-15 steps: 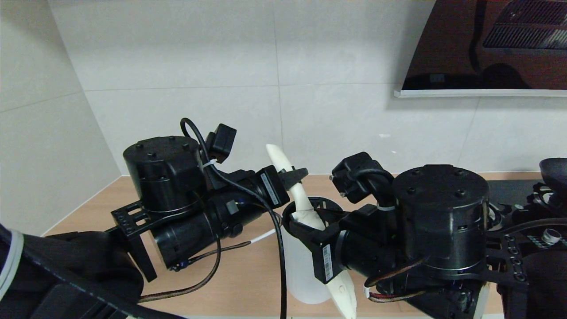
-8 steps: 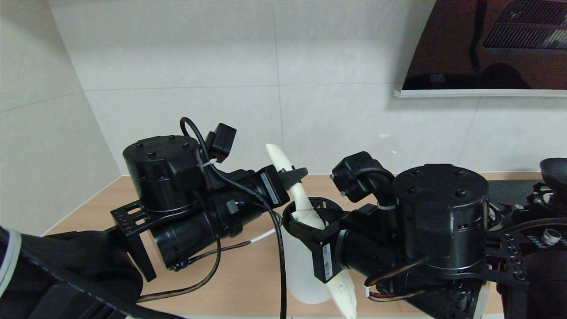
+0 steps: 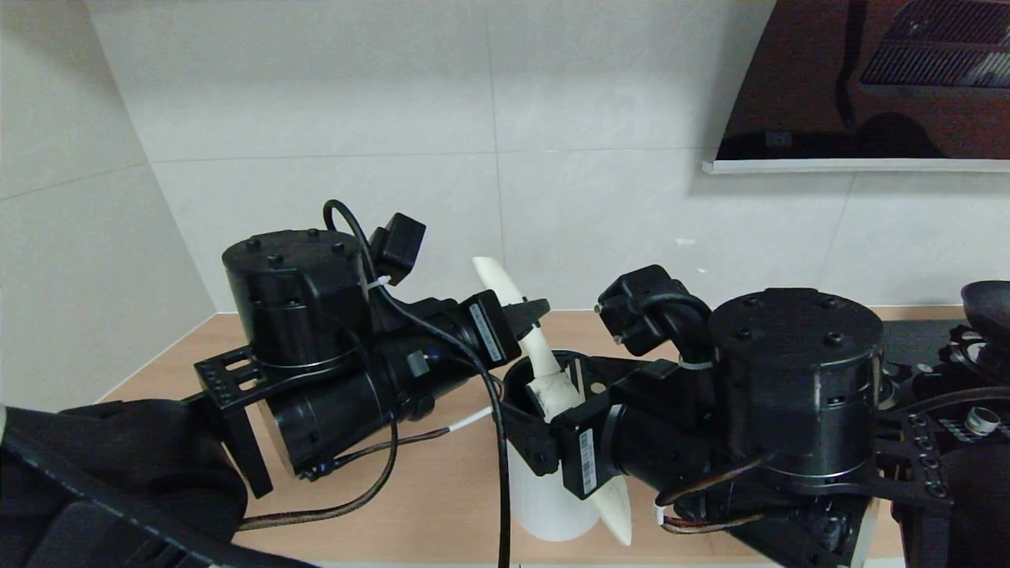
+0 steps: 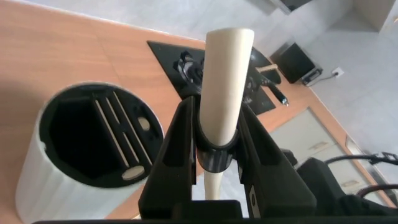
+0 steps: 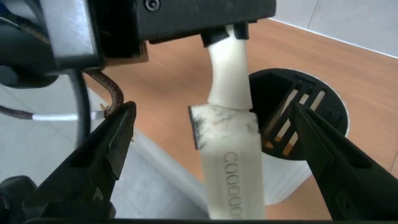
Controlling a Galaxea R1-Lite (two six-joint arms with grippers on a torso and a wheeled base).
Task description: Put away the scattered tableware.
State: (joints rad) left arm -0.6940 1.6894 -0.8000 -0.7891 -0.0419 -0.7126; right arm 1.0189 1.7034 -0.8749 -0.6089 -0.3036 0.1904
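– Two pincers were at the holder, technician. State of each?

– Left pincer (image 3: 530, 314): jaws clamped on the narrow handle of the cream-coloured knife (image 3: 539, 351), handle end up, blade slanting down toward the robot. Right pincer (image 5: 211, 115): fingers spread wide apart, one on each side of the blade. In the right wrist view neither finger touched it.

– Location of the knife relative to the holder?

– The knife hung in the air, just above and in front of the white cylindrical holder (image 3: 544, 505), which stood upright on the wooden table (image 3: 442, 489). The blade crossed the near rim and its tip lay outside the holder. It was in no compartment.

– Why the grip on the handle?

– Judgement: it left the blade free to enter first. A black insert divided the holder into compartments, and narrow slots were cut in it, so the large open compartment beside them looked the likely target.

– And the open right pincer?

– Judgement: it had just let go of the knife, leaving it to the left pincer. At that slant the blade could not drop into a compartment, and the right pincer's release appeared to be the step in hand.

– Hazard?

– A tilted blade could catch the rim or the insert and tip the holder. The knife should be brought upright over the opening before it is lowered.
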